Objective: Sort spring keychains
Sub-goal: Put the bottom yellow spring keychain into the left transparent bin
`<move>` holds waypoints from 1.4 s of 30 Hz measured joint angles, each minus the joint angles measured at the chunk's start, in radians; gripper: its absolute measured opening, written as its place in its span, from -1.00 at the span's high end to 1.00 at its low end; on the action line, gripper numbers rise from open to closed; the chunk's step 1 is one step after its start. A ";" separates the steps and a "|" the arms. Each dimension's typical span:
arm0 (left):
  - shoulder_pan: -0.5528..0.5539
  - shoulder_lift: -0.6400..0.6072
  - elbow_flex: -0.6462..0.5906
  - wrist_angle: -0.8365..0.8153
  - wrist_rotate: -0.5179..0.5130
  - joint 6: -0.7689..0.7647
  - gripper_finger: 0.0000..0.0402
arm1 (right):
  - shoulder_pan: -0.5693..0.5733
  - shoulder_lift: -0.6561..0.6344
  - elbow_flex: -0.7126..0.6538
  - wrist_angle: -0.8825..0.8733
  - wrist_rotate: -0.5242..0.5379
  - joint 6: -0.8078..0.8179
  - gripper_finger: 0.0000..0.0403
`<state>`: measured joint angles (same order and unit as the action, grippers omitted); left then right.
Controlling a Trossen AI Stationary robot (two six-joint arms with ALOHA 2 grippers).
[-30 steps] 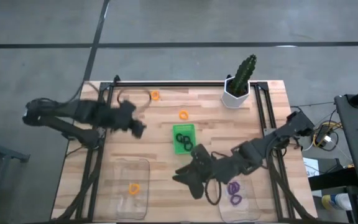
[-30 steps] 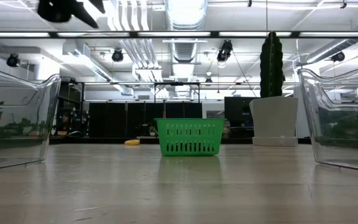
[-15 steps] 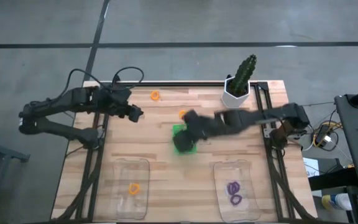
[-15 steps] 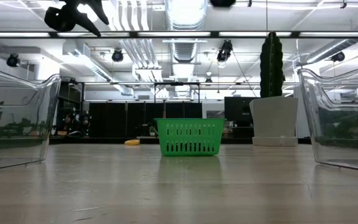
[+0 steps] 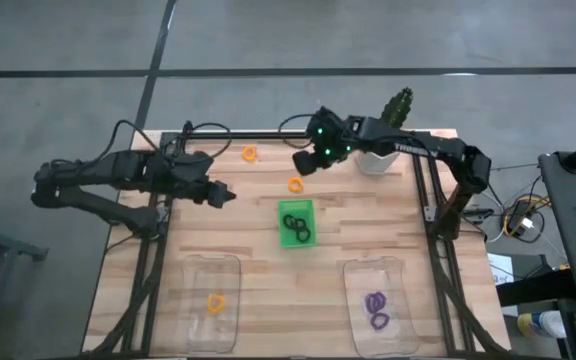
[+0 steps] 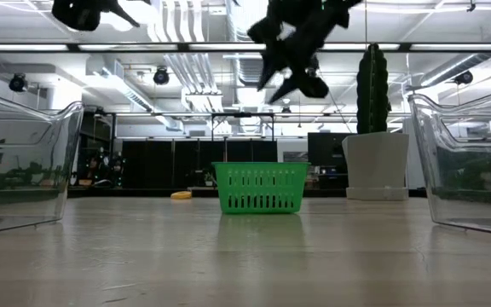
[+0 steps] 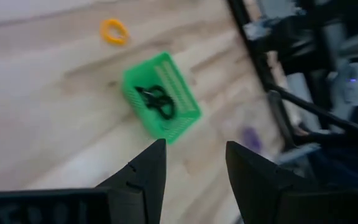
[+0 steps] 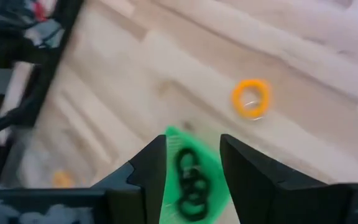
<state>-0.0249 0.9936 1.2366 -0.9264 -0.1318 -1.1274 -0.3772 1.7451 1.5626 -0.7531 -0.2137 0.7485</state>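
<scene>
Above the table's far side, right gripper apart and empty, left gripper apart, empty too.

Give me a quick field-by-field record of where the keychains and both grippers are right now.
green tray: table centre, holds black keychains
loose orange keychains: one beyond the tray, one near the far edge
left clear container: one orange keychain
right clear container: purple keychains
left gripper: open, empty, above the table's left side
right gripper: open, empty, above the nearer loose orange keychain
</scene>
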 joint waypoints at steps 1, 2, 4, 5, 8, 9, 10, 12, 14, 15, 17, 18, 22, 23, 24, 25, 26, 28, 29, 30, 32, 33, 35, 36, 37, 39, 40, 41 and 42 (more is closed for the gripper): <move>-0.017 0.000 0.000 0.018 0.000 -0.017 0.21 | -0.016 0.009 -0.004 0.003 -0.007 -0.019 0.30; -0.033 0.000 0.000 0.039 -0.001 -0.032 0.21 | -0.031 0.019 -0.011 0.006 -0.022 -0.040 0.30; -0.067 0.000 0.000 0.082 -0.011 -0.056 0.21 | -0.051 0.052 -0.011 0.010 -0.048 -0.078 0.32; -0.082 0.000 0.000 0.099 -0.019 -0.067 0.21 | -0.055 0.073 -0.007 0.011 -0.056 -0.098 0.33; -0.118 -0.001 0.000 0.138 -0.041 -0.090 0.21 | -0.060 0.137 0.017 0.008 -0.061 -0.145 0.33; -0.127 -0.001 0.000 0.147 -0.049 -0.097 0.21 | -0.062 0.157 0.026 0.007 -0.061 -0.153 0.33; -0.134 -0.001 0.000 0.152 -0.056 -0.103 0.21 | -0.062 0.177 0.038 0.004 -0.061 -0.160 0.33; -0.141 -0.001 0.000 0.151 -0.066 -0.113 0.21 | -0.064 0.221 0.063 -0.007 -0.062 -0.179 0.33; -0.142 -0.001 0.000 0.152 -0.072 -0.120 0.21 | -0.065 0.276 0.097 -0.032 -0.063 -0.189 0.33; -0.142 -0.001 0.000 0.151 -0.074 -0.124 0.21 | -0.065 0.305 0.116 -0.043 -0.068 -0.198 0.33; -0.142 -0.001 0.000 0.152 -0.080 -0.128 0.21 | -0.064 0.366 0.164 -0.076 -0.072 -0.215 0.33; -0.142 -0.001 0.000 0.151 -0.081 -0.130 0.21 | -0.063 0.395 0.192 -0.092 -0.071 -0.223 0.33; -0.142 -0.001 0.000 0.152 -0.082 -0.141 0.21 | -0.061 0.506 0.318 -0.214 0.027 -0.254 0.33; -0.142 -0.001 0.000 0.152 -0.082 -0.144 0.21 | -0.061 0.532 0.352 -0.251 0.052 -0.267 0.33; -0.142 -0.001 0.000 0.152 -0.082 -0.146 0.21 | -0.062 0.556 0.387 -0.284 0.063 -0.286 0.33; -0.142 -0.001 0.000 0.152 -0.082 -0.147 0.21 | -0.063 0.577 0.420 -0.312 0.064 -0.300 0.33; -0.142 -0.001 0.000 0.152 -0.082 -0.147 0.21 | -0.064 0.598 0.451 -0.339 0.065 -0.310 0.33; -0.142 -0.001 0.000 0.153 -0.082 -0.148 0.21 | -0.063 0.636 0.502 -0.380 0.062 -0.322 0.33; -0.142 -0.001 0.000 0.153 -0.082 -0.150 0.21 | -0.062 0.656 0.525 -0.395 0.056 -0.324 0.33; -0.142 -0.001 0.000 0.153 -0.082 -0.151 0.21 | -0.060 0.675 0.543 -0.409 0.047 -0.326 0.33; -0.142 -0.001 0.000 0.157 -0.082 -0.152 0.21 | -0.056 0.702 0.574 -0.438 0.034 -0.335 0.33; -0.142 -0.001 0.000 0.159 -0.082 -0.152 0.21 | -0.053 0.710 0.588 -0.454 0.033 -0.341 0.33; -0.142 -0.001 0.000 0.158 -0.082 -0.152 0.21 | -0.048 0.721 0.604 -0.471 0.035 -0.362 0.33; -0.142 -0.001 0.000 0.158 -0.085 -0.153 0.21 | -0.046 0.724 0.605 -0.472 0.043 -0.365 0.33; -0.142 -0.001 0.000 0.159 -0.088 -0.153 0.21 | -0.046 0.726 0.603 -0.472 0.055 -0.364 0.33; -0.142 -0.001 0.000 0.163 -0.091 -0.153 0.21 | -0.046 0.735 0.589 -0.471 0.056 -0.359 0.33; -0.142 -0.001 0.000 0.170 -0.091 -0.153 0.21 | -0.046 0.736 0.586 -0.471 0.056 -0.355 0.33; -0.142 -0.001 0.000 0.175 -0.092 -0.153 0.21 | -0.046 0.737 0.580 -0.473 0.056 -0.358 0.33; -0.142 -0.001 0.000 0.176 -0.092 -0.153 0.21 | -0.046 0.738 0.576 -0.474 0.056 -0.360 0.34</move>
<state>-0.1671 0.9924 1.2362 -0.7502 -0.2239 -1.2808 -0.4236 2.4832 2.1388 -1.2266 -0.1577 0.3885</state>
